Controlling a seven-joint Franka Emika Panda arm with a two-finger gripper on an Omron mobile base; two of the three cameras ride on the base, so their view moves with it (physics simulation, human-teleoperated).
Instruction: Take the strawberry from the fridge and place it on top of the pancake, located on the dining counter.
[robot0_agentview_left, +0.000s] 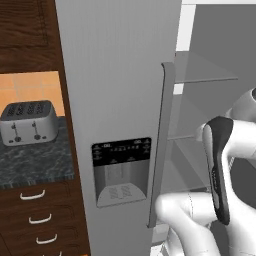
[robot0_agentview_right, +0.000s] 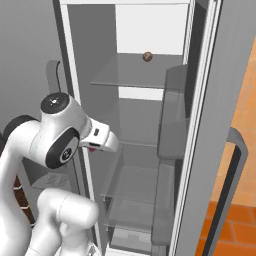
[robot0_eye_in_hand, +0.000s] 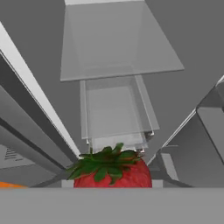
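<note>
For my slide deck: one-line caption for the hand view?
Strawberry held at the gripper, looking into the open fridge and its glass shelves.

The fridge (robot0_agentview_left: 120, 75) is finished in smooth, matt grey, like brushed metal, with a glossy black dispenser panel (robot0_agentview_left: 121, 151). Its shelves (robot0_agentview_right: 135, 77) are rendered as clear glass. The toaster (robot0_agentview_left: 29, 121) at left is given a shiny metal skin. Dark speckled stone is shown on the worktop (robot0_agentview_left: 35, 162), polished wood on the drawers (robot0_agentview_left: 45, 220). The strawberry (robot0_eye_in_hand: 111, 171) looks glossy red, with matt green leaves.
</note>
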